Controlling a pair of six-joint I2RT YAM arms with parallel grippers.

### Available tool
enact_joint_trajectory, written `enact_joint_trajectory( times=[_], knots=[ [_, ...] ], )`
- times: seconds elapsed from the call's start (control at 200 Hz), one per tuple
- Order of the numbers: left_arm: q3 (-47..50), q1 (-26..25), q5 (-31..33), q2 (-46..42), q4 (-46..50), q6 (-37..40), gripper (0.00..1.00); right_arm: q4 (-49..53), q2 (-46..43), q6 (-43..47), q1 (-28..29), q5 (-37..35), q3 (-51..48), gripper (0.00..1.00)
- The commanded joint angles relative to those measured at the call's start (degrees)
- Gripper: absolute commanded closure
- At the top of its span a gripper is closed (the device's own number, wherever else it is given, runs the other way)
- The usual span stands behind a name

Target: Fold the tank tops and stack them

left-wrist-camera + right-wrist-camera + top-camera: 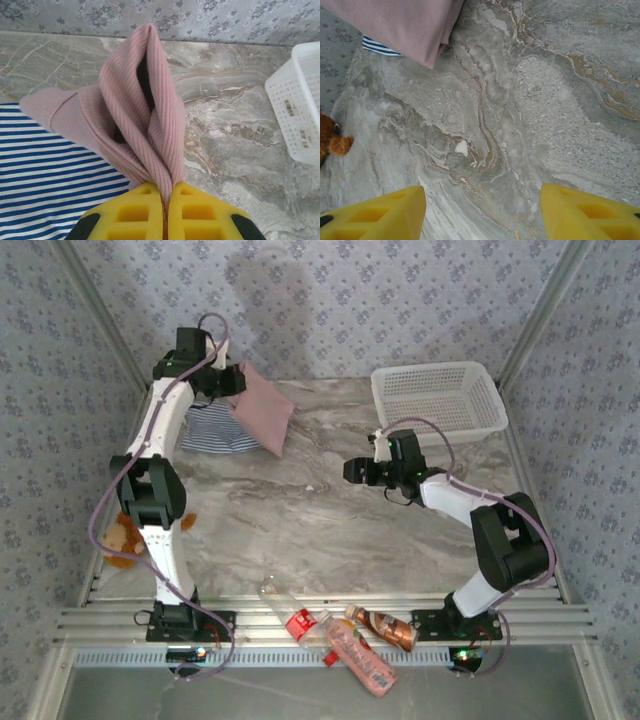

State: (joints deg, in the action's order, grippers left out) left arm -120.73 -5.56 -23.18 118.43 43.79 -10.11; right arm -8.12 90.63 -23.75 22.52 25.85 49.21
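We start with the marble-look table (300,510). On it, seen from above, the white lattice basket (440,400) sits at 2 o'clock and both tank tops lie at 10 o'clock.

The striped tank top (55,170) lies flat on the table. The pink tank top (145,125) rests partly over its edge toward 3 o'clock. It is bunched and raised where the left gripper (165,197) has its 2 yellow fingers pinched tight on a gathered fold.

The right gripper (482,200) hangs above bare table near the centre, well apart from the cloth. Its fingers are spread and hold nothing.

A brown plush toy (122,538) sits at 8 o'clock by the left arm.

We judge both tops light, limp and easily creased. The pink rib knit drapes straight down from the pinch, so 1 grip point will let it sag and twist. It looks grippy rather than slippery.

We would take it at 2 corners of a folded edge, catching every layer. Then we would lay it square on the striped top, taking care not to drag that top along.
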Motion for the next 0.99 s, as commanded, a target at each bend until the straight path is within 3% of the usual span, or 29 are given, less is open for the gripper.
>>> enact_joint_trajectory(
  times=[0.0, 0.265, 0.485, 0.835, 0.989],
  knots=[
    [-5.97, -0.33, -2.92, 0.7, 1.99, 0.43, 1.0, -1.46, 1.3, -0.99, 0.5, 1.09, 1.77, 0.36],
    [-8.62, 0.49, -1.87, 1.71, 5.03, 2.06, 1.0, -1.04, 1.24, -0.58, 0.67, 1.05, 1.8, 0.36],
    [1.18, 4.57, 2.01, -0.79, 0.74, 2.84, 1.0, -1.02, 1.59, -0.55, 0.62, 1.47, 1.35, 0.36],
    [12.51, 9.61, 5.41, 2.22, -7.17, 2.32, 1.0, -1.55, 2.8, -0.89, 1.01, 1.98, 1.15, 0.36],
    [12.52, 11.4, 6.51, 5.81, -8.15, 2.99, 0.93, -1.64, 3.41, -0.87, 1.29, 2.1, 1.07, 0.36]
  ],
)
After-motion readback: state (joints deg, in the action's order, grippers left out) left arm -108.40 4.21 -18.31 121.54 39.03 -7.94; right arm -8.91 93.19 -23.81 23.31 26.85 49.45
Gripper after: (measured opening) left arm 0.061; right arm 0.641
